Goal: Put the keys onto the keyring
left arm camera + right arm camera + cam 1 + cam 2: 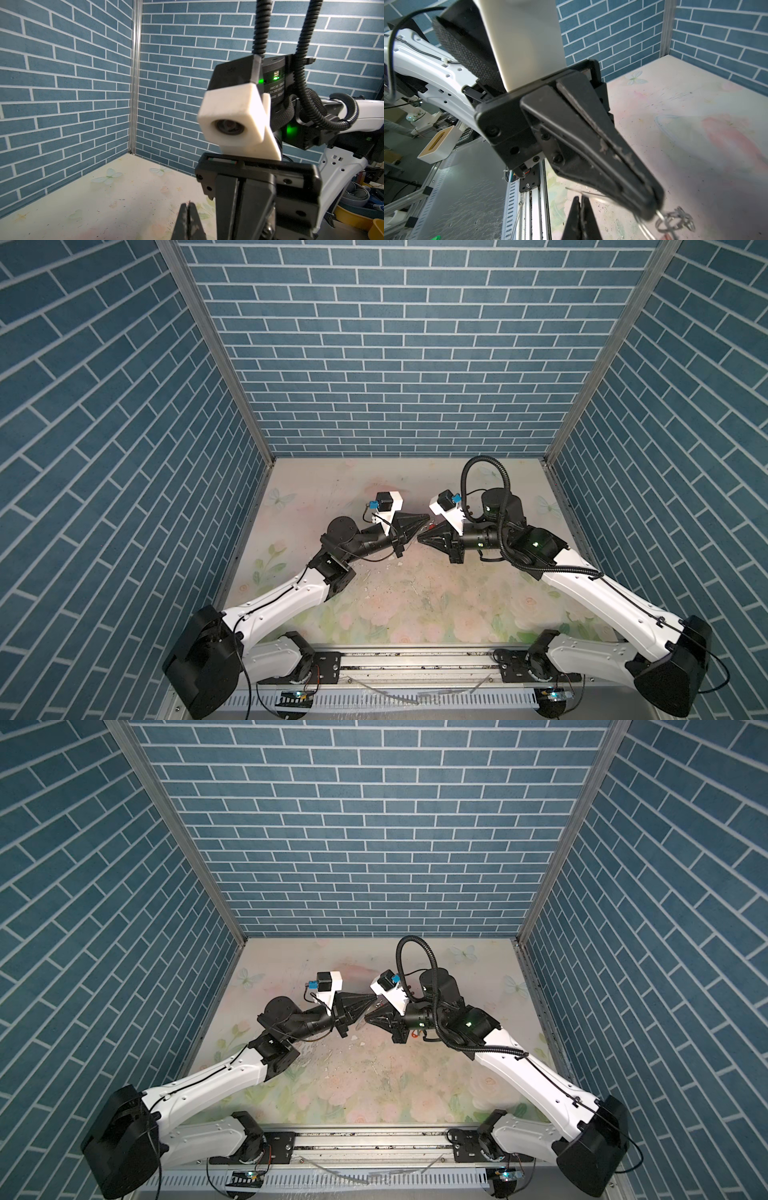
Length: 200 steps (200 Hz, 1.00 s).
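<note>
My left gripper (428, 517) (188, 204) and right gripper (418, 537) (580, 198) meet tip to tip above the middle of the table, both shut. In the right wrist view the left gripper (654, 209) pinches a thin silver wire ring (660, 214). A bunch of small silver rings (679, 218) hangs from it, with a key's red tag (667, 236) just below. That red tag (432, 526) also shows between the grippers in a top view. A thin wire (571, 189) crosses my right fingertips; I cannot tell whether it is pinched or part of the keyring.
Blue brick walls (399, 364) close in the floral table (415, 605) at the back and both sides. A metal rail (415, 659) runs along the front edge. A small orange-red bit (414, 1036) shows under my right wrist.
</note>
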### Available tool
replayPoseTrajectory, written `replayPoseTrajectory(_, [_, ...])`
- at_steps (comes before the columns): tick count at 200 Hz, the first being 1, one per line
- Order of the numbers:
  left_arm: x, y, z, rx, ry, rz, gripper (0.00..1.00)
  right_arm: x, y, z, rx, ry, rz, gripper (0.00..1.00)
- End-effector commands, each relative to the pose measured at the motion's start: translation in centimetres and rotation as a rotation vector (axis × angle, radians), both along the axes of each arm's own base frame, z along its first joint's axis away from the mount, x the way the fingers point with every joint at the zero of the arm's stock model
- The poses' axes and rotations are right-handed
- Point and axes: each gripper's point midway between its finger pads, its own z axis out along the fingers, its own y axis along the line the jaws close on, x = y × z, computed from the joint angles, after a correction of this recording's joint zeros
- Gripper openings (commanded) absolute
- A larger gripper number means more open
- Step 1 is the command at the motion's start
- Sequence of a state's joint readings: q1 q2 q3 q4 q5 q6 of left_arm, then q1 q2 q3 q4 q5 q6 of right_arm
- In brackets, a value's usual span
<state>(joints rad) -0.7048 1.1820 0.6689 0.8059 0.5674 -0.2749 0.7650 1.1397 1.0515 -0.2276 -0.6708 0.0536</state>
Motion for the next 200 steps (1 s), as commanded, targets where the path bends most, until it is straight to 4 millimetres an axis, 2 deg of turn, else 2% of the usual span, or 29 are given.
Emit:
replayPoseTrajectory(1, [-0.3, 0.7, 1.0, -0.027, -0.042, 0.024, 0.0, 0.3, -1.3, 0.1, -0.026, -0.069, -0.06, 0.06])
replayPoseTrajectory(47, [-0.3, 1.0, 1.1, -0.026, -0.047, 0.039, 0.0, 1.2, -3.0, 0.8, -0.043, -0.129, -0.171, 0.12])
replayPoseTrajectory(78, [-0.3, 1.0, 1.2, -0.031, -0.05, 0.039, 0.0, 1.8, -3.3, 0.1, -0.076, -0.125, -0.208, 0.2])
replayPoseTrajectory(121, [-0.5, 0.9, 1.3, -0.033, -0.051, 0.03, 0.0, 2.6, -3.0, -0.5, -0.081, -0.12, -0.231, 0.21])
replayPoseTrajectory(200, [-0.6, 1.1, 1.3, -0.032, -0.054, 0.03, 0.0, 3.2, -3.9, 0.7, -0.032, -0.134, -0.294, 0.22])
